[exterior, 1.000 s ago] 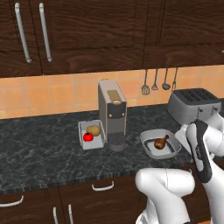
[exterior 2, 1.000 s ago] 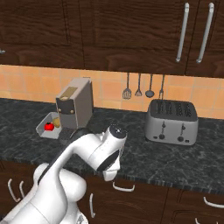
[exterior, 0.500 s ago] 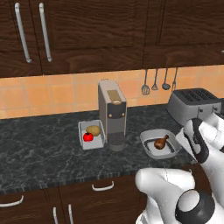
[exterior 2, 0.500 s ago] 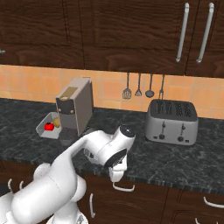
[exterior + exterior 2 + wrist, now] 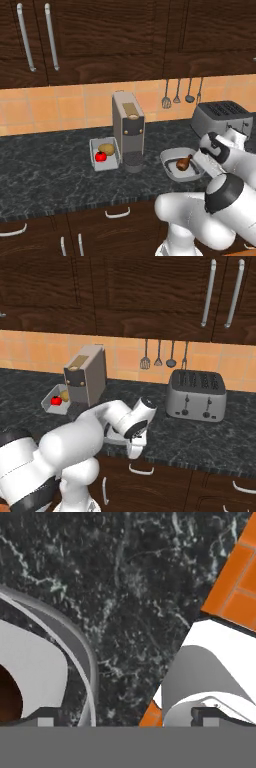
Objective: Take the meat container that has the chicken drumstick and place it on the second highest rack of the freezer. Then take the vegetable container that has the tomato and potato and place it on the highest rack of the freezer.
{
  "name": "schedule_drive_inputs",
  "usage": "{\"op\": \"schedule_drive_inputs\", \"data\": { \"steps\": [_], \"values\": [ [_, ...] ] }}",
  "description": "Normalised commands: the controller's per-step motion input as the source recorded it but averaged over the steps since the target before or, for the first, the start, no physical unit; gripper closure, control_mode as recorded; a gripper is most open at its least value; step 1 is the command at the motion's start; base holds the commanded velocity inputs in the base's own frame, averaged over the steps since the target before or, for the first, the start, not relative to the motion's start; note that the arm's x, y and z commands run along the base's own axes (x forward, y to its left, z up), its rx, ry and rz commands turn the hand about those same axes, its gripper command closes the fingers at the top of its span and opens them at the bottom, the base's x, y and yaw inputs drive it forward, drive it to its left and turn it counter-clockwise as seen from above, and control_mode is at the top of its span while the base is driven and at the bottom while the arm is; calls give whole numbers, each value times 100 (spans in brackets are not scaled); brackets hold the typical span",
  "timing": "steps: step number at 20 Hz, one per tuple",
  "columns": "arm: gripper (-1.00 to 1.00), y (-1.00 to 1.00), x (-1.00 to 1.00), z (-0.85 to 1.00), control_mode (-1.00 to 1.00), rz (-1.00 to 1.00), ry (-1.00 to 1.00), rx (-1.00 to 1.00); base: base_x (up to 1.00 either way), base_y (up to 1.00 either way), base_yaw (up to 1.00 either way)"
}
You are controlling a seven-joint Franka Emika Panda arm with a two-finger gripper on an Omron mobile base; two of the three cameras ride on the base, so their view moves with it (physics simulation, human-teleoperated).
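The meat container [image 5: 171, 166], a shallow grey tray, lies on the dark counter right of the coffee machine, with the chicken drumstick [image 5: 184, 163] in it. My gripper [image 5: 206, 169] hangs at the tray's right rim, pointing down. In the hand view the gripper [image 5: 125, 718] is open, its tips far apart. The tray's rim [image 5: 75, 643] curves between them, and the drumstick [image 5: 7, 698] is a brown patch at the left edge. The vegetable container [image 5: 113, 161] holds the tomato [image 5: 100, 156] and the potato [image 5: 106, 148], left of the machine. The freezer is out of view.
A grey coffee machine [image 5: 128, 131] stands between the two trays. A toaster [image 5: 222, 120] sits at the back right, close behind my arm. Utensils [image 5: 177, 95] hang on the orange backsplash, with dark cabinets [image 5: 100, 40] above. The counter's front edge [image 5: 75, 210] runs just before the trays.
My arm has folded, the elbow coming forward and the wrist shifting over the meat container's right rim. Both trays and their contents stay where they were.
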Motion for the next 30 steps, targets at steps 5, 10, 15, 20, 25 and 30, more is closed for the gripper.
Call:
{"op": "schedule_drive_inputs", "data": {
  "steps": [5, 10, 15, 20, 25, 30],
  "values": [
    [-100, 0, 41, -23, -100, 0, 0, 6, 0, 0, 0],
    [-100, 0, 17, -28, -100, 0, 7, 1, 0, 0, 0],
    [100, 4, 7, -54, -100, 0, 10, 0, 0, 0, 0],
    [100, 64, -7, -41, -100, 0, 0, 0, 0, 0, 0],
    [100, 83, 0, 0, -100, 0, 0, 0, 0, 0, 0],
    [100, 32, -31, 12, -100, -2, -2, 0, 0, 0, 0]
  ]
}}
